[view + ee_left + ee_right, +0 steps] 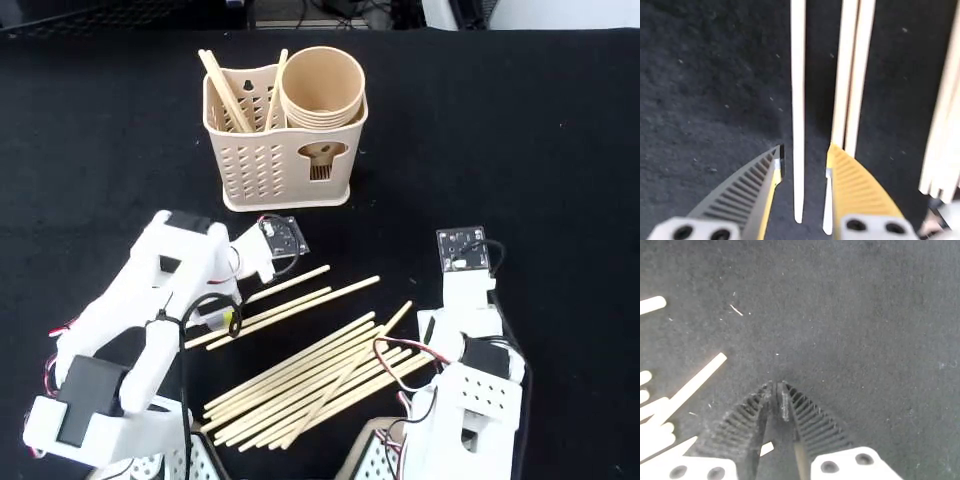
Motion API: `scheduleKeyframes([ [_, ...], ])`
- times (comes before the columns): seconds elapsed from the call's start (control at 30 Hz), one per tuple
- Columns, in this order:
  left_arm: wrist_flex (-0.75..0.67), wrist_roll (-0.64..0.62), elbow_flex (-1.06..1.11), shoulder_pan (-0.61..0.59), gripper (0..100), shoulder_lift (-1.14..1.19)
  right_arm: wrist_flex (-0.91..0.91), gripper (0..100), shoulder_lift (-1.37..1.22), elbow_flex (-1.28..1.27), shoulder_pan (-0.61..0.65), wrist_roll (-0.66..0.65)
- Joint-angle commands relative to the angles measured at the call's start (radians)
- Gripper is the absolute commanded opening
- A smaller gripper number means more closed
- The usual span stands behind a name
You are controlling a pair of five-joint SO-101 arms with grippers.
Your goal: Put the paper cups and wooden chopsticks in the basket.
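Observation:
A beige perforated basket stands at the back of the black table. Stacked paper cups sit in its right compartment, and a few wooden chopsticks lean in its left one. Several loose chopsticks lie fanned out between the two arms. My left gripper is open, low over the table, straddling the end of a single chopstick without clamping it; a pair of chopsticks runs just past one finger. My right gripper is shut on nothing, over bare cloth just right of the pile.
Chopstick ends lie close beside the right gripper. The black cloth is bare to the right of the basket and at the far left. Both arms' white bodies take up the table's front edge.

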State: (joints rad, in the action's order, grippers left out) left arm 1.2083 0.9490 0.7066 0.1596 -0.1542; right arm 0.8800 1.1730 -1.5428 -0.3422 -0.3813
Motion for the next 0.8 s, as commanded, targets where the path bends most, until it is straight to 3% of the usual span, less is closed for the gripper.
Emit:
scheduleKeyframes([
  [0.0, 0.043, 0.006, -0.044, 0.005, 16, 0.000, -0.015, 1.3, 0.013, 0.002, 0.014, 0.005],
  [0.27, 0.034, 0.003, -0.027, 0.002, 16, 0.008, -0.015, 1.3, 0.013, 0.002, 0.014, 0.003],
  [0.77, -0.126, 0.000, 0.094, -0.002, 16, 0.011, -0.015, 1.3, 0.013, 0.002, 0.014, 0.003],
])
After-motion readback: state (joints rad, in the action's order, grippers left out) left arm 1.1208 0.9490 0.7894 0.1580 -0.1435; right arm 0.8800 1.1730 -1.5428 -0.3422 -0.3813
